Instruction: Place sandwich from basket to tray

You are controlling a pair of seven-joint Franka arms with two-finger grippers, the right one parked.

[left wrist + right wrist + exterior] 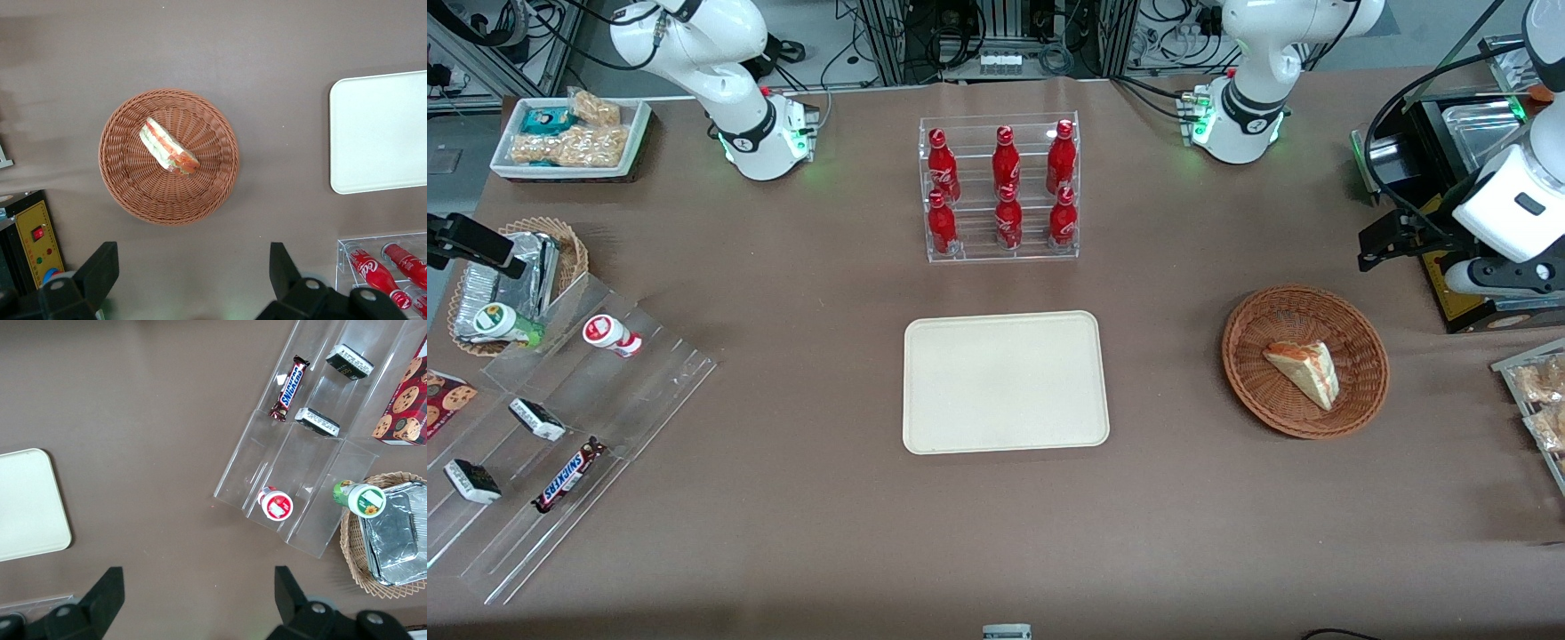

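The sandwich (1305,371), a pale bread wedge with orange-red and green filling, lies in the round reddish-brown wicker basket (1249,356) toward the working arm's end of the table. It also shows in the left wrist view (168,147), in the basket (127,187). The cream-beige tray (1005,382) lies bare at the table's middle and shows in the left wrist view too (380,133). My left gripper (1387,240) hangs above the table beside the basket, farther from the front camera. It is open and holds nothing (191,267).
A clear rack of red cola bottles (1002,188) stands farther back than the tray. A black box with a yellow panel (1463,293) sits by the gripper. Snack packs (1538,400) lie at the working arm's table end. Clear shelves with snacks (560,427) lie toward the parked arm's end.
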